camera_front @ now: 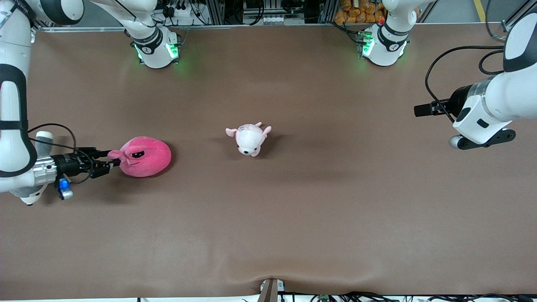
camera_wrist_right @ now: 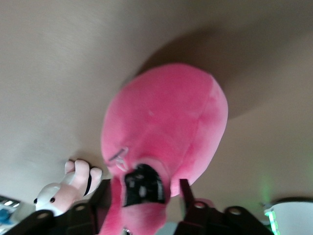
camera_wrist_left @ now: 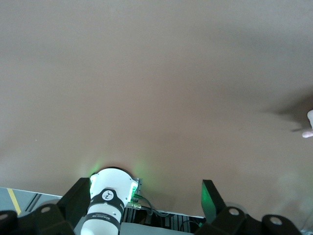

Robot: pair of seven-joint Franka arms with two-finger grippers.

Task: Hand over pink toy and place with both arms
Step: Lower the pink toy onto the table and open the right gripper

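The pink toy is a round hot-pink plush with dark eyes. It lies on the brown table toward the right arm's end. My right gripper is low at the toy's face end, with one finger on each side of the snout, and is opening. In the right wrist view the toy fills the middle and its snout runs down between the gripper's two fingers. My left gripper waits in the air over the left arm's end of the table. It is open and empty in the left wrist view.
A small pale pink-and-white plush animal lies near the table's middle. It also shows in the right wrist view and at the edge of the left wrist view. The arm bases stand along the table's edge farthest from the front camera.
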